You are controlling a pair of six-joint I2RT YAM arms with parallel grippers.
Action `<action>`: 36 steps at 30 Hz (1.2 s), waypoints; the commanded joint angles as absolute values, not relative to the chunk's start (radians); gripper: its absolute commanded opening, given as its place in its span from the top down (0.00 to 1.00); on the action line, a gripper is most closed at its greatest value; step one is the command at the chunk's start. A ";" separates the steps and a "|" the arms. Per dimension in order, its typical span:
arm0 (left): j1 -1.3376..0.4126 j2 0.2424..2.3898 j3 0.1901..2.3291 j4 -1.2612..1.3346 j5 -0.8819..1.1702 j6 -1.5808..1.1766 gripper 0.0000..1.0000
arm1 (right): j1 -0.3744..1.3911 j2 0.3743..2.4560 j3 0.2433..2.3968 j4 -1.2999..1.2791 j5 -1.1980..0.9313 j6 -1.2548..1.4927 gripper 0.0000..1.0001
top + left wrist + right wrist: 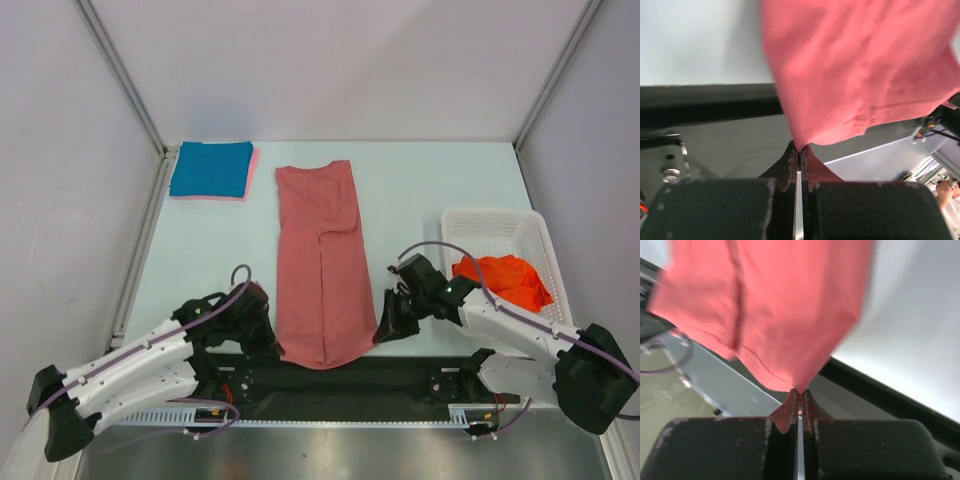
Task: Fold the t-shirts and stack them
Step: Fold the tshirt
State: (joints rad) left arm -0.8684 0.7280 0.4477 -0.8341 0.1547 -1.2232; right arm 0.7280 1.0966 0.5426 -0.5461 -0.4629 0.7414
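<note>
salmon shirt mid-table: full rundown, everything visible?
The salmon-red t-shirt is plain soft cloth, folded lengthwise into a long strip with a fold edge down its middle. It runs from near edge to back, its far part on the pale table and its near end held up. The left gripper and right gripper each pinch a near corner, shut.

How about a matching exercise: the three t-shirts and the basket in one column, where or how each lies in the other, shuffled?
1 teal t-shirt
2 salmon t-shirt
3 orange-red t-shirt
4 white basket

A crumpled in the basket
B right side of the table
C folded, far left corner
D laid out long, near end pinched by left gripper and right gripper

Pairs: 1-C, 2-D, 3-A, 4-B
</note>
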 commanded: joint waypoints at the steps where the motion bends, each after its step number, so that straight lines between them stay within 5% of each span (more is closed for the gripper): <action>1: -0.859 0.822 0.632 -0.850 0.086 -1.137 1.00 | 0.663 1.135 0.684 -0.583 -0.485 0.695 1.00; 11: -0.533 1.253 0.972 -0.847 0.120 -0.826 1.00 | 0.448 1.560 1.154 -0.690 -0.587 0.453 1.00; 19: -0.431 1.667 1.264 -0.841 0.140 -0.680 1.00 | 0.377 1.867 1.423 -0.722 -0.652 0.379 1.00; 36: -0.338 1.907 1.479 -0.853 0.132 -0.632 1.00 | 0.324 2.149 1.695 -0.761 -0.735 0.333 1.00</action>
State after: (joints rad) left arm -0.3630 1.8854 1.4120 -0.8581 0.1333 -0.6571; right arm 0.3290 2.1193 1.6295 -0.7467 -0.6914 0.3531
